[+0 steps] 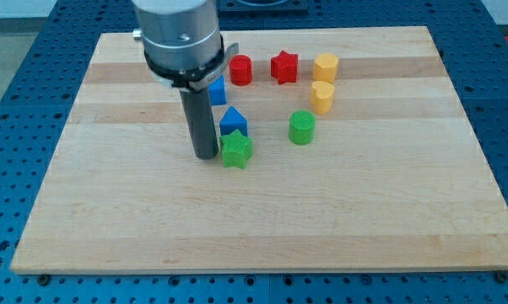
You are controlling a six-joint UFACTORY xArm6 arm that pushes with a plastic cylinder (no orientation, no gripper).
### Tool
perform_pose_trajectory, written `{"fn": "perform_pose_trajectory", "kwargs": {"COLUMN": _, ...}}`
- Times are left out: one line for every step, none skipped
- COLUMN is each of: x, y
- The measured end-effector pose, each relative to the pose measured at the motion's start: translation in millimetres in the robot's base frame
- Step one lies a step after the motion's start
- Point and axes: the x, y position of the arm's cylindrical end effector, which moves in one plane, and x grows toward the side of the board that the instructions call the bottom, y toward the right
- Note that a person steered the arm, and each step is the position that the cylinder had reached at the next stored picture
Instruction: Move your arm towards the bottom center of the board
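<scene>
My dark rod comes down from the arm head at the view's top left, and my tip (206, 155) rests on the wooden board (262, 219), just left of the green star (236, 149) and close to touching it. A blue block with a pointed top (233, 121) stands right behind the green star. Another blue block (218, 90) is partly hidden behind the rod. A red cylinder (241, 69) and a red star (283, 67) sit near the top. A yellow hexagon block (326, 67), a yellow heart-like block (321, 97) and a green cylinder (301, 127) lie to the right.
The board lies on a blue perforated table (9, 127). The arm head (180, 38) overhangs the board's top left part. All blocks cluster in the board's upper middle.
</scene>
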Motion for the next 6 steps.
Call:
{"fn": "perform_pose_trajectory", "kwargs": {"x": 23.7, "y": 0.1}}
{"fn": "perform_pose_trajectory", "kwargs": {"x": 23.7, "y": 4.5}}
{"fn": "perform_pose_trajectory", "kwargs": {"x": 16.1, "y": 30.2}}
{"fn": "perform_pose_trajectory", "kwargs": {"x": -2.0, "y": 49.2}}
{"fn": "perform_pose_trajectory", "kwargs": {"x": -5.9, "y": 53.7}}
{"fn": "perform_pose_trajectory", "kwargs": {"x": -5.9, "y": 54.7}}
